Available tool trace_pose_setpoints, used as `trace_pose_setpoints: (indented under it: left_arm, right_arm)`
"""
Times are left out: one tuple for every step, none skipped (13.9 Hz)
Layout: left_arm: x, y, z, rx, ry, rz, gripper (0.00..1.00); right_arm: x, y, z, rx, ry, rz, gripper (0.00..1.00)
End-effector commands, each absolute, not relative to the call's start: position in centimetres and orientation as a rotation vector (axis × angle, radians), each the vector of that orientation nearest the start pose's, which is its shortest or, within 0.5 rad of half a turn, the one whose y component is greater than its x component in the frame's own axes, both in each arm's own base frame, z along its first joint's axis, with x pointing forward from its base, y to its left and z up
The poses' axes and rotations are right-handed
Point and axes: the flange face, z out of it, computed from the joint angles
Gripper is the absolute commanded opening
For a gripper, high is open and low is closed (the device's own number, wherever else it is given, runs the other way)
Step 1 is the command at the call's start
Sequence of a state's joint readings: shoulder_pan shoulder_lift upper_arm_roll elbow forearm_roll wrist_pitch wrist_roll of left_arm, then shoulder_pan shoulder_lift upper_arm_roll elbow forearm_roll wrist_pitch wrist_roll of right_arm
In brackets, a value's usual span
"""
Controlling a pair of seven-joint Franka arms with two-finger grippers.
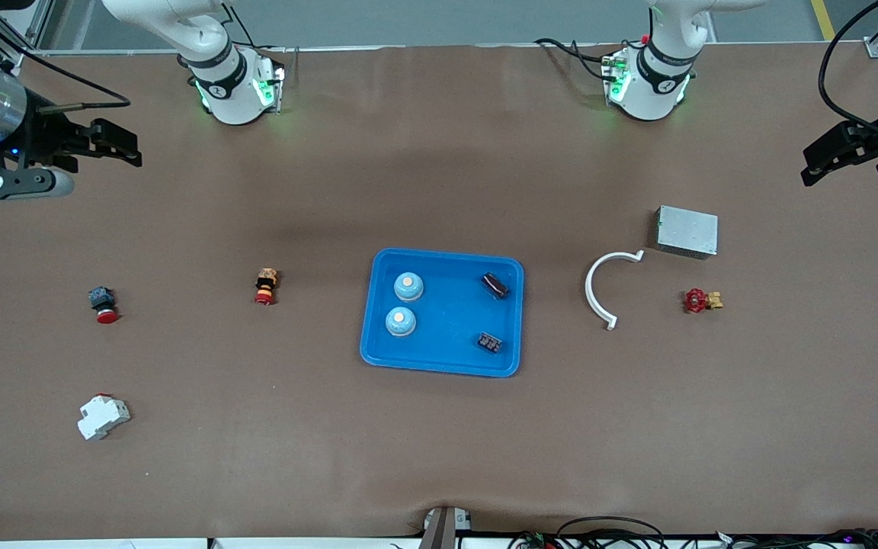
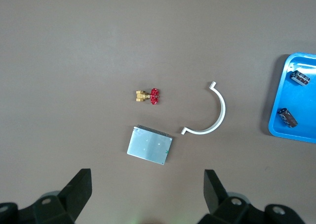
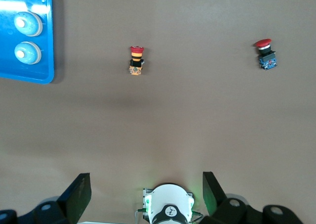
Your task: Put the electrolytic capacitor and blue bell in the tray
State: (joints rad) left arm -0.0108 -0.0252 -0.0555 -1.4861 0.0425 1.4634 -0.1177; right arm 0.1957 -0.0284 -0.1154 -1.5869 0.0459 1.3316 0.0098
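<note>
Inside the blue tray (image 1: 443, 364) we find two blue bells (image 1: 408, 287) and two electrolytic capacitors (image 1: 495, 285); left gripper (image 1: 828, 156) and right gripper (image 1: 115, 145) wait wide, empty, well apart from it.

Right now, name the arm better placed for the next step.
Neither: both bells and both capacitors lie in the tray. Left end effector and right end effector wait open at the table's ends.

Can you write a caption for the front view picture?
Two blue bells and two capacitors sit in the blue tray; both arms wait, open.
</note>
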Motion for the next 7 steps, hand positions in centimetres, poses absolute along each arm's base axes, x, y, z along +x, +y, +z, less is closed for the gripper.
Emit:
trace_pose_setpoints:
  left_arm:
    - [52.9,-3.5,67.4,-3.117,-0.097,-0.018,1.00]
    - [52.8,-4.1,67.4,-3.119,-0.080,-0.015,1.00]
    - [52.8,-4.2,67.4,-3.119,-0.076,-0.015,1.00]
    - [52.8,-4.4,67.3,-3.119,-0.071,-0.013,1.00]
    - [52.8,-5.0,67.2,-3.119,-0.054,-0.011,1.00]
    - [52.8,-5.5,67.3,-3.119,-0.040,-0.013,1.00]
    - [52.7,-6.0,67.4,-3.119,-0.025,-0.018,1.00]
  right_arm:
    - [51.2,2.4,61.6,-3.082,-0.132,0.314,1.00]
    - [51.3,2.2,61.6,-3.084,-0.130,0.293,1.00]
    - [51.4,2.0,61.6,-3.084,-0.122,0.288,1.00]
    - [51.6,1.5,61.6,-3.085,-0.108,0.275,1.00]
    - [51.6,1.2,61.7,-3.086,-0.098,0.268,1.00]
    - [51.8,0.7,61.8,-3.087,-0.082,0.249,1.00]
    - [52.0,-0.1,61.7,-3.088,-0.057,0.234,1.00]
